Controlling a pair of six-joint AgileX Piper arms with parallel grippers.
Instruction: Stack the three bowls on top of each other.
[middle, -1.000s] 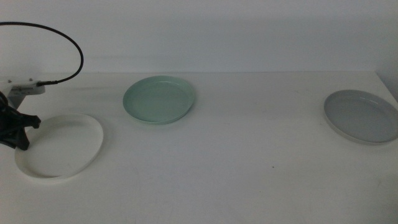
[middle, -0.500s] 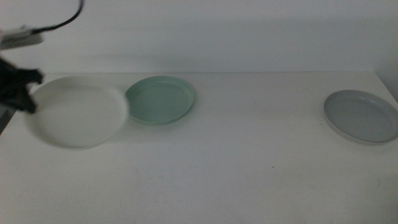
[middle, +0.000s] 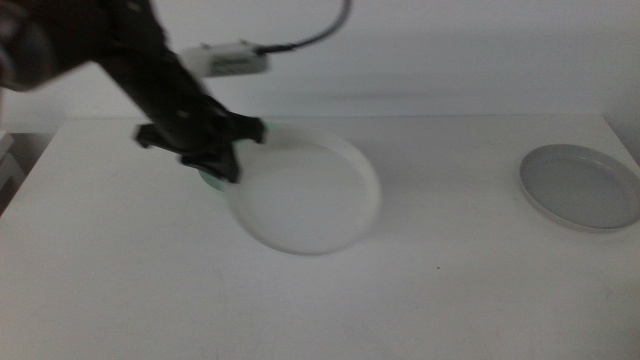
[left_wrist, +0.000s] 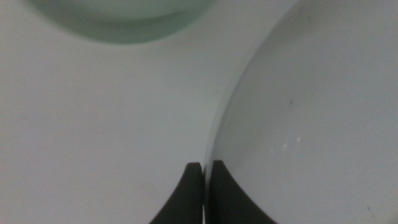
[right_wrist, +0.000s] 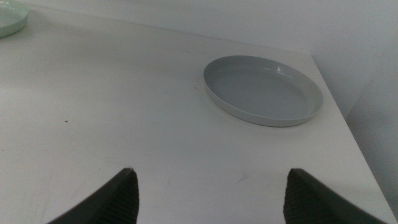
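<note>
Now the left pincer (middle: 222, 160) pinches the rim of the white bowl (middle: 305, 195), jaws pressed together on its thin edge, carrying it over the mint green bowl (left_wrist: 121, 18), which shows only as a sliver at the white one's left edge in the middle view. White bowl looks stiff, light, matte, prob. breakable if dropped; held by one rim point it may tip, so the rim is the only sensible grip. Light grey bowl (middle: 583, 187) sits well apart at the desk's (middle: 450, 300) right. Right pincer (right_wrist: 210, 186) waits spread, empty, near it. Count: 3 bowls, 1 of each colour; 2 pincers.
</note>
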